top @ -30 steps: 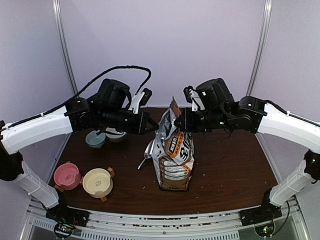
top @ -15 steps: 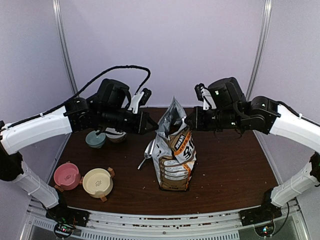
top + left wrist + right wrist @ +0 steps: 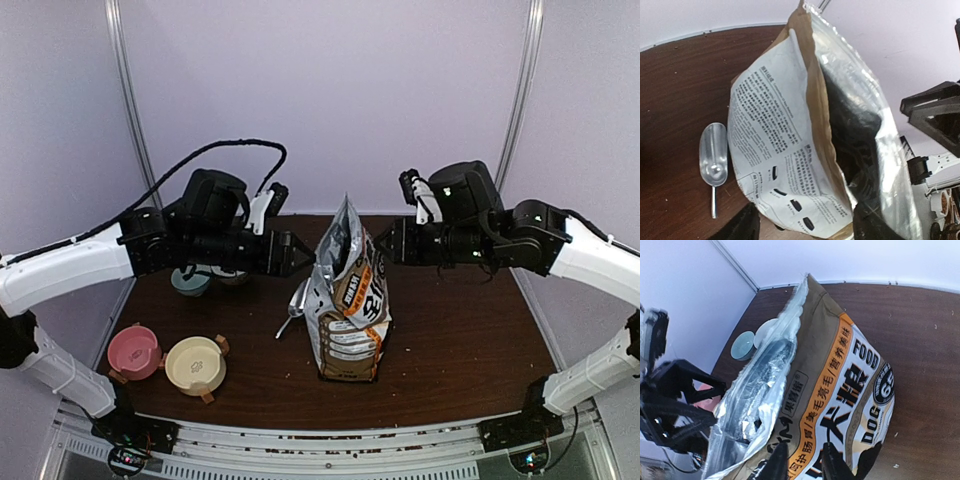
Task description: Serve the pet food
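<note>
While the left hand [image 3: 300, 254] and right hand [image 3: 384, 245] gape, seemingly empty, lilac walls [image 3: 330, 90] enclose the brown table [image 3: 460, 340].

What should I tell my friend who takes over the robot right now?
Left end effector: open, empty, beside the orange, black and white foil bag.
Right end effector: slightly open, empty, at its other side.
Bag stands mid-table, top open; the dark kibble inside is hard to make out.
Silver metal scoop lies left of it.
Round pink bowl and round cream bowl, front left, look empty.
Done: bag open. Left: scoop kibble into a bowl.
</note>
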You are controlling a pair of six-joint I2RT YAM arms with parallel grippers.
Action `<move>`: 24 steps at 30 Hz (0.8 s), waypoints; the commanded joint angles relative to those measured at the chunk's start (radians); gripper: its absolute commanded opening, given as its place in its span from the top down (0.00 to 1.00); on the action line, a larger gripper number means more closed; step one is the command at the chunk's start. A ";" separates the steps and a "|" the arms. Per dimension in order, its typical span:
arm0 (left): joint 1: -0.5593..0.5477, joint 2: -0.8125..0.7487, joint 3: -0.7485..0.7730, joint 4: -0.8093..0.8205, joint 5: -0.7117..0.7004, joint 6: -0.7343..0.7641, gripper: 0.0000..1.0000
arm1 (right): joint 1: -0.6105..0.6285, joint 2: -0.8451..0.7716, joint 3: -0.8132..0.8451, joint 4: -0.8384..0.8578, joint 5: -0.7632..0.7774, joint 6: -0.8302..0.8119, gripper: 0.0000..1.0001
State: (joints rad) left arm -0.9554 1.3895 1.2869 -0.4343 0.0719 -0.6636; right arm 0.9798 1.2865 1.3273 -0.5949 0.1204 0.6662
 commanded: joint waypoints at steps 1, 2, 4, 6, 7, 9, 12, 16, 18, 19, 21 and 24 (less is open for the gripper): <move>0.001 -0.099 -0.127 0.004 -0.088 -0.070 0.26 | -0.007 -0.046 -0.040 0.041 0.003 -0.023 0.55; 0.001 -0.120 -0.160 -0.002 -0.098 -0.087 0.24 | -0.007 -0.051 -0.046 0.052 -0.001 -0.024 0.46; 0.001 -0.163 -0.218 -0.021 -0.114 -0.124 0.20 | -0.007 -0.057 -0.055 0.066 -0.004 -0.029 0.31; 0.003 -0.204 -0.276 -0.047 -0.121 -0.155 0.17 | -0.010 -0.064 -0.062 0.071 0.000 -0.034 0.20; 0.004 -0.223 -0.305 -0.067 -0.122 -0.172 0.16 | -0.009 -0.067 -0.066 0.073 0.006 -0.035 0.15; 0.008 -0.253 -0.355 -0.113 -0.110 -0.207 0.15 | -0.015 -0.076 -0.081 0.080 0.014 -0.034 0.11; 0.013 -0.283 -0.433 -0.160 -0.061 -0.258 0.14 | -0.026 -0.086 -0.106 0.094 0.014 -0.026 0.07; 0.014 -0.331 -0.511 -0.204 -0.023 -0.320 0.14 | -0.037 -0.096 -0.138 0.109 0.010 -0.013 0.05; 0.016 -0.361 -0.539 -0.227 -0.033 -0.341 0.13 | -0.040 -0.103 -0.153 0.117 0.007 -0.009 0.04; 0.018 -0.372 -0.552 -0.239 -0.037 -0.349 0.13 | -0.043 -0.108 -0.161 0.120 0.007 -0.006 0.04; 0.034 -0.381 -0.579 -0.246 -0.028 -0.353 0.11 | -0.048 -0.111 -0.171 0.125 0.003 -0.003 0.04; 0.061 -0.376 -0.618 -0.208 -0.006 -0.352 0.10 | -0.053 -0.113 -0.179 0.129 -0.003 -0.002 0.03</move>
State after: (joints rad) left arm -0.9264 1.0187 0.7128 -0.6670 0.0353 -0.9840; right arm 0.9375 1.1973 1.1606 -0.4988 0.1131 0.6552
